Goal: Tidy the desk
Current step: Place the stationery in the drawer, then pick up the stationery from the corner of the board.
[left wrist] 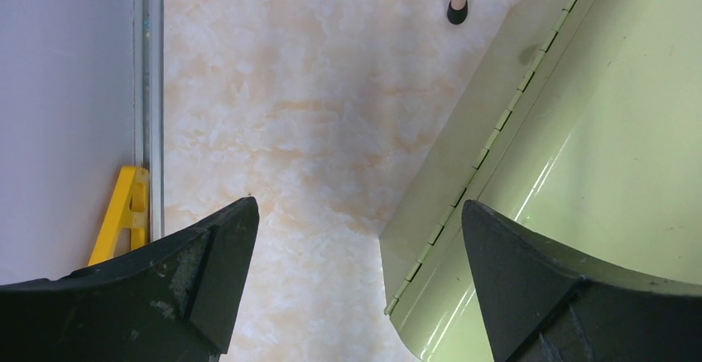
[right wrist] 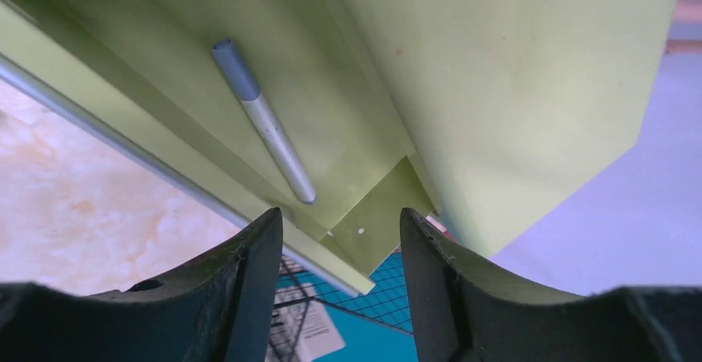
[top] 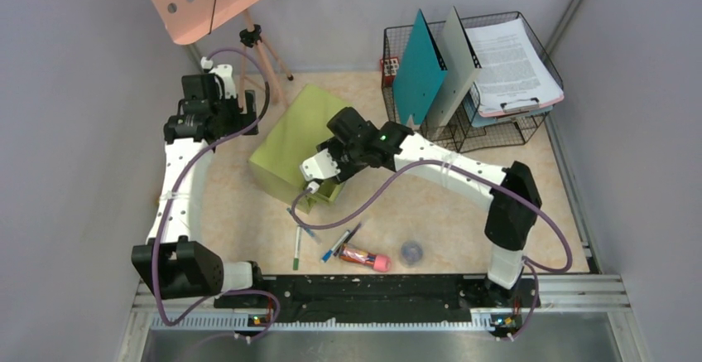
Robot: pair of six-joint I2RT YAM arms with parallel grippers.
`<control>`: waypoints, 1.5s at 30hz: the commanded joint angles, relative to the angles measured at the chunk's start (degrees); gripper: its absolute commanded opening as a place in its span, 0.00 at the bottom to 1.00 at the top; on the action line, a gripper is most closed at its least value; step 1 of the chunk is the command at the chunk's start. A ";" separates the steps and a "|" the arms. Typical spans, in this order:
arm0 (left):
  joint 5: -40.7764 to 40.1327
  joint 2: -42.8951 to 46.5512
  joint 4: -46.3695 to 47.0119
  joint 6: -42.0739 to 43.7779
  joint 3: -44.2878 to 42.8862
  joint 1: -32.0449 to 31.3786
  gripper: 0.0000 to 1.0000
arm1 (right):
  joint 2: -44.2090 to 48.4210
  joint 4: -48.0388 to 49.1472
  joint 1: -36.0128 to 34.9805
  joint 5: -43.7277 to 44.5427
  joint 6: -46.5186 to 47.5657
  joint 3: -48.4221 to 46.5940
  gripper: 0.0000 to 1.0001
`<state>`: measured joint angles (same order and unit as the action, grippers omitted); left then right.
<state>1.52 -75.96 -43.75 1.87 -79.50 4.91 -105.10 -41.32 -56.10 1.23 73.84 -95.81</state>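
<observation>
The desk is a beige marble top. An olive-green drawer box stands on it left of centre, its drawer pulled out toward the front. My right gripper hangs over that drawer. In the right wrist view it is open and empty, and a grey pen lies inside the drawer. My left gripper is at the box's left side. In the left wrist view it is wide open and empty above bare desk, beside the box's hinged edge.
Four pens, a red tube with a pink cap and a small grey-blue round thing lie near the front. A wire basket with folders and papers stands back right. A pink stand's tripod is back left. A yellow piece sits by the left wall.
</observation>
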 commanded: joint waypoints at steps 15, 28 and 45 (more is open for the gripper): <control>3.54 4.53 1.94 -0.20 3.11 0.76 0.98 | 24.75 4.84 0.85 -20.86 -22.78 27.98 0.52; 1.82 5.30 3.55 -0.13 5.26 0.87 0.98 | 10.81 11.70 0.94 -24.10 -18.55 30.55 0.50; 2.13 5.43 3.97 -1.30 5.46 1.16 0.98 | 2.89 16.18 0.77 -22.54 -16.11 30.62 0.46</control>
<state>3.62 -72.47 -42.78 1.37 -74.43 5.61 -100.92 -27.29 -55.33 -20.43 56.38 -62.81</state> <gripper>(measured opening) 0.980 0.468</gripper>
